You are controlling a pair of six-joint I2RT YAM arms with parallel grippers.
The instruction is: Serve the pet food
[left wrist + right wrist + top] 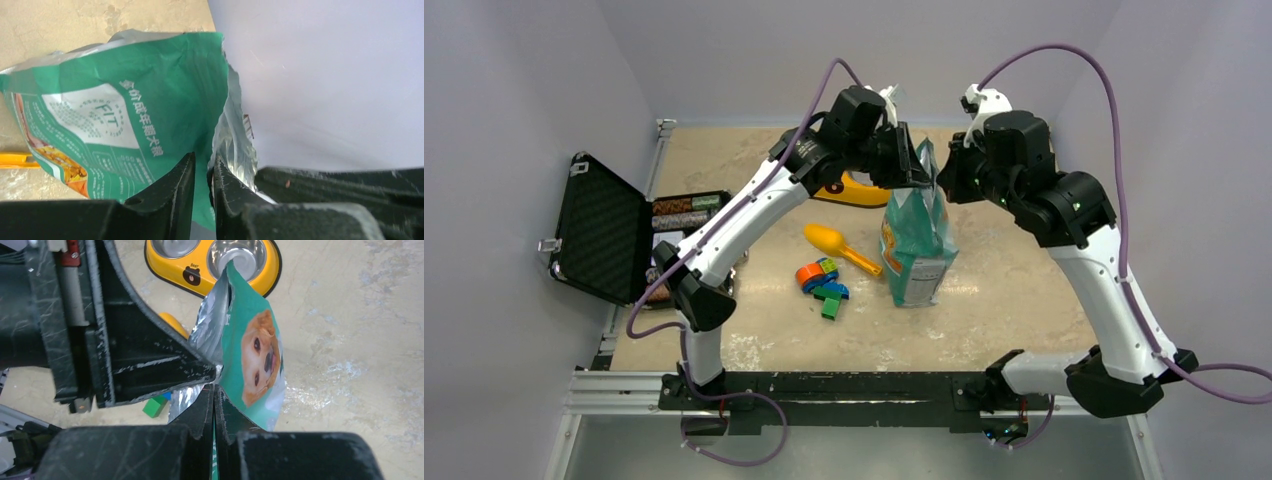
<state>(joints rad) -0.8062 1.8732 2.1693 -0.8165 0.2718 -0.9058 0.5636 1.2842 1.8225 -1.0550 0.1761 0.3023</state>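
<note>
While the teal-green and white dog-print bag (916, 245) stands upright mid-table, my right gripper (214, 390) pinches one side of its open lip; left gripper (202, 167) is slightly parted at the other. No kibble visible, so it's presumably bagged. Yellow twin-bowl steel feeder (202, 282) looks empty; serving remains.

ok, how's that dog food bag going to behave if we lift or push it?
The bag looks floppy: its foil mouth crumples where the right gripper pinches it. Standing tall on a narrow base, it may tip if pushed sideways. Fill level isn't visible; weight unclear.
</note>
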